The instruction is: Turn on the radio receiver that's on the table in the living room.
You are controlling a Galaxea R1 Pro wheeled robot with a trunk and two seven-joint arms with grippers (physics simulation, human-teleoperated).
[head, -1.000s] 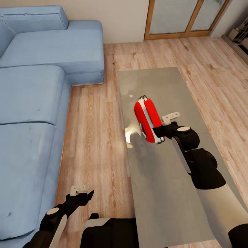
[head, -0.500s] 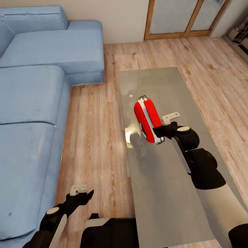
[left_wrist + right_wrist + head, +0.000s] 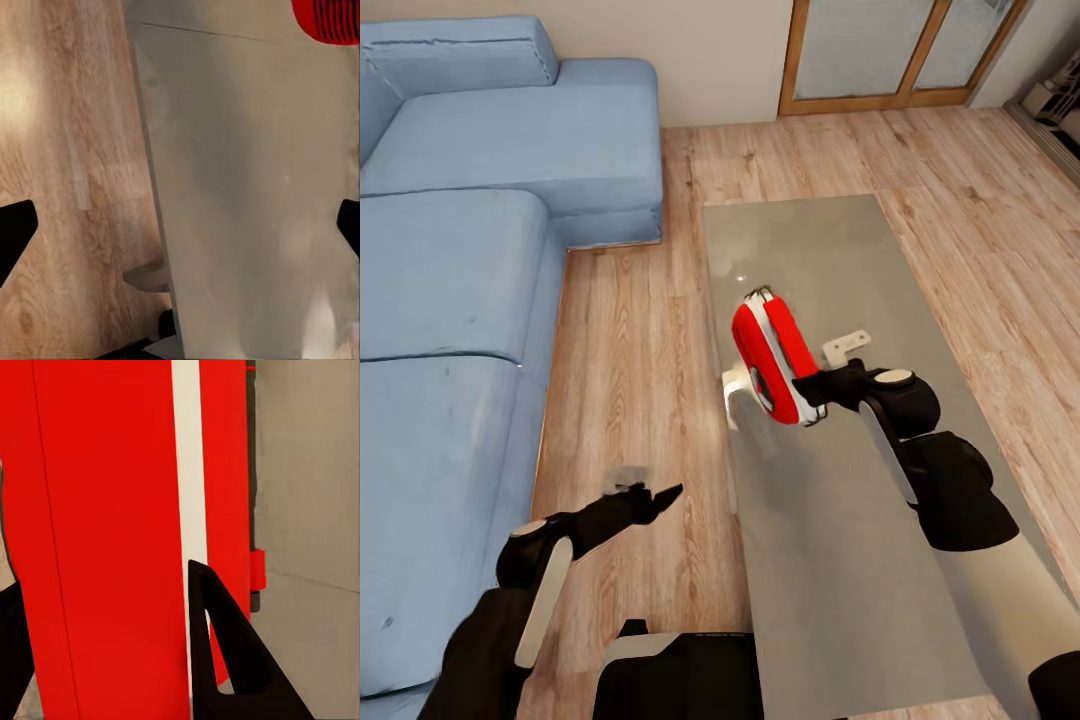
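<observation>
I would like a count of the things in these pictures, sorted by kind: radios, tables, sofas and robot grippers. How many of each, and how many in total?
Radio receiver: 1
Table: 1
Sofa: 1
Grippers: 2, left gripper and right gripper
Total: 5

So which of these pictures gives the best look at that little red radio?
The head view: the whole radio receiver shows there, held above the table in the right gripper. The right wrist view is too close, just a red side with a white band. The left wrist view catches only a red corner.
</observation>
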